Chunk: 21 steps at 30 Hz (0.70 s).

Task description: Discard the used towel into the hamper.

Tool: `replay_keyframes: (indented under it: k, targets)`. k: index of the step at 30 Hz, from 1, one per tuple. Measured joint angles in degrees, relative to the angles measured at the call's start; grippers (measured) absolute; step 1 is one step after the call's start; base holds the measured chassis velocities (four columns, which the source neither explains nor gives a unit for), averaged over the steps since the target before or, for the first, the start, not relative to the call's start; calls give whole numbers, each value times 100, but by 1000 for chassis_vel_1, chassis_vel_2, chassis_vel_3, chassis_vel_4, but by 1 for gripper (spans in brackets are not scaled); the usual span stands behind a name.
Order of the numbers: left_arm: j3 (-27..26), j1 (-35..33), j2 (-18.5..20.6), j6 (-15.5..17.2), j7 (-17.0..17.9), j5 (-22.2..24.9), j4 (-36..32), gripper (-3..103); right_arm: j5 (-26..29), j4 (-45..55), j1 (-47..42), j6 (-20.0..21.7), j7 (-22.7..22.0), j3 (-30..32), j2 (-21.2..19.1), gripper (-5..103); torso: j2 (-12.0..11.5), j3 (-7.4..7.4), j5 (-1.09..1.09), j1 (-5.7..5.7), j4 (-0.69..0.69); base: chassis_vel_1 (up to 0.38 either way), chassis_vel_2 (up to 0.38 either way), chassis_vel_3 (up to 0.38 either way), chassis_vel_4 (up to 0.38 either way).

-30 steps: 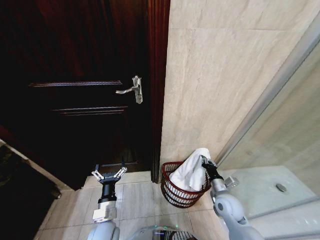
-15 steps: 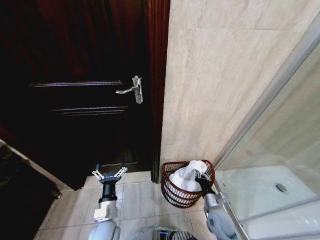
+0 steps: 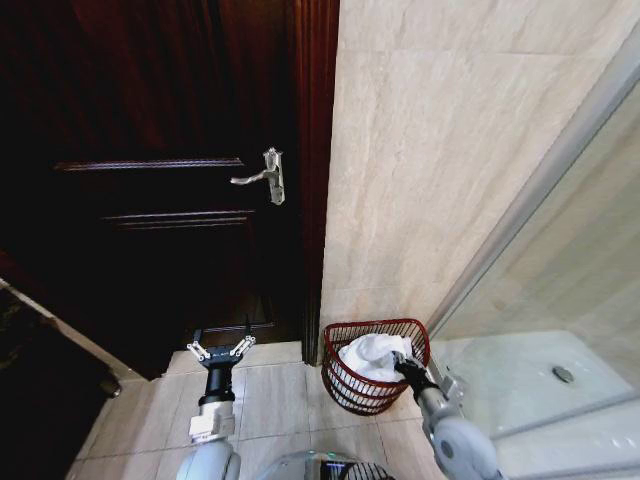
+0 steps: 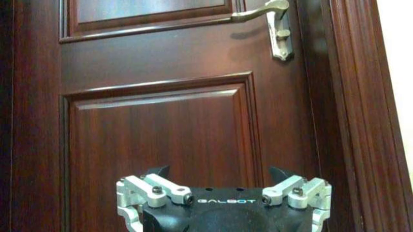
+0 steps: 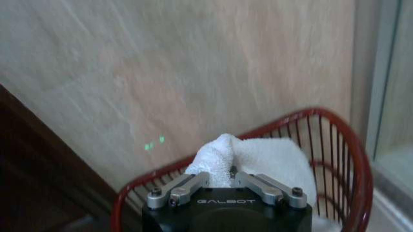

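You are looking at a bathroom corner: pale floor tiles (image 3: 270,400), a beige stone-look wall (image 3: 440,160) and, to its left, a dark wooden door (image 3: 150,200) with a silver lever handle (image 3: 268,178). A glass shower screen (image 3: 560,260) runs along the right side, with a drain (image 3: 563,375) in the shower floor behind it.

The hamper (image 3: 345,380) stands on the tiles at the foot of the wall, between the door frame and the shower screen. The white towel (image 3: 368,355) lies inside it, bunched, its top near rim height.

Hard to make out: the left part of the head view is very dark, and the object at the lower left edge cannot be identified. Both arms are cut off by the bottom edge. In the right wrist view the fingertips are hidden behind the gripper body and the towel (image 5: 258,157).

Right gripper (image 3: 404,365): it reaches forward over the hamper's near-right rim, into the basket. In its wrist view the finger links are drawn together at the centre with the towel bunched right at them, inside the red wire rim (image 5: 342,140); you cannot confirm whether cloth is pinched.

Left gripper (image 3: 220,347): held low in front of the door, well apart from the hamper, pointing at the panelling, fingers (image 4: 158,171) spread wide with nothing between them.
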State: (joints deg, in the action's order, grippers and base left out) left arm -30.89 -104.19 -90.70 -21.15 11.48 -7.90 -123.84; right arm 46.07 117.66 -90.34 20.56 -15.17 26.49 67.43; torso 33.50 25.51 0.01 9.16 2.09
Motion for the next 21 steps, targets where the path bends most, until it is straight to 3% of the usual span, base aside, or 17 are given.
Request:
replay_keyframes:
  k: [2, 3, 5, 10, 15, 21]
  targets:
    - [-26, 0, 31, 2, 0, 44, -2, 100, 266, 20, 187, 534, -138, -1, -66, 3, -69, -43, -1, -26, 0, 0, 0, 0, 0]
    - [-26, 0, 31, 2, 0, 44, -2, 100, 266, 20, 187, 534, -138, -1, -66, 3, -69, -43, -1, -26, 0, 0, 0, 0, 0]
    - [-47, -16, 57, 2, 0, 98, -15, 100, 471, 43, 367, 1135, -281, -26, -179, 3, -150, -94, -2, -57, -1, 0, 0, 0, 0]
    - [-68, -33, 85, 0, 1, 144, -19, 100, 731, -146, 735, 1843, -336, -103, -323, 3, -285, -171, 0, -114, -1, 0, 0, 0, 0]
    - [-101, -60, 108, -5, 5, 176, -45, 100, 937, -470, 1156, 2153, -296, -185, -468, 3, -411, -246, 0, -165, -1, 0, 0, 0, 0]
    - [-122, -95, 124, -7, 11, 180, -68, 100, 991, -871, 1687, 2188, -240, -540, -716, 3, -552, -334, -2, -217, 0, 0, 0, 0, 0]
